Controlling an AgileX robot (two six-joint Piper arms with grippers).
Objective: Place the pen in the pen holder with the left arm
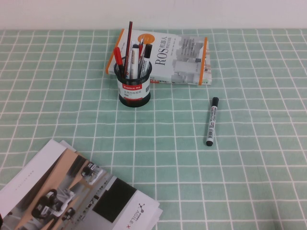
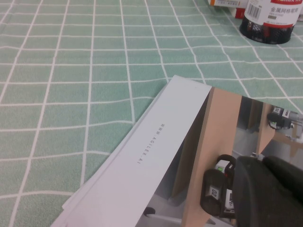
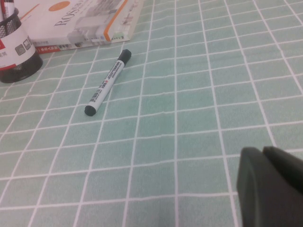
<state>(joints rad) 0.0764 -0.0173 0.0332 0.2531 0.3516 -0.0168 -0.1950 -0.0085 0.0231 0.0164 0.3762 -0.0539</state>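
The pen [image 1: 211, 121], a white marker with black print and black ends, lies flat on the green checked cloth, right of the pen holder; it also shows in the right wrist view [image 3: 108, 82]. The pen holder [image 1: 134, 84] is a black mesh cup with a white label and stands upright with several pens in it. It also shows in the left wrist view [image 2: 270, 21] and the right wrist view [image 3: 12, 47]. My left gripper [image 2: 263, 163] is shut and empty, low over a brochure, far from the pen. My right gripper [image 3: 263, 151] is shut and empty over bare cloth. Neither arm shows in the high view.
A ROS book [image 1: 168, 57] lies flat behind the holder. An open brochure [image 1: 72, 196] lies at the near left, under my left gripper [image 2: 156, 156]. A red pen [image 1: 117, 56] and a thin dark pencil stick out of the holder.
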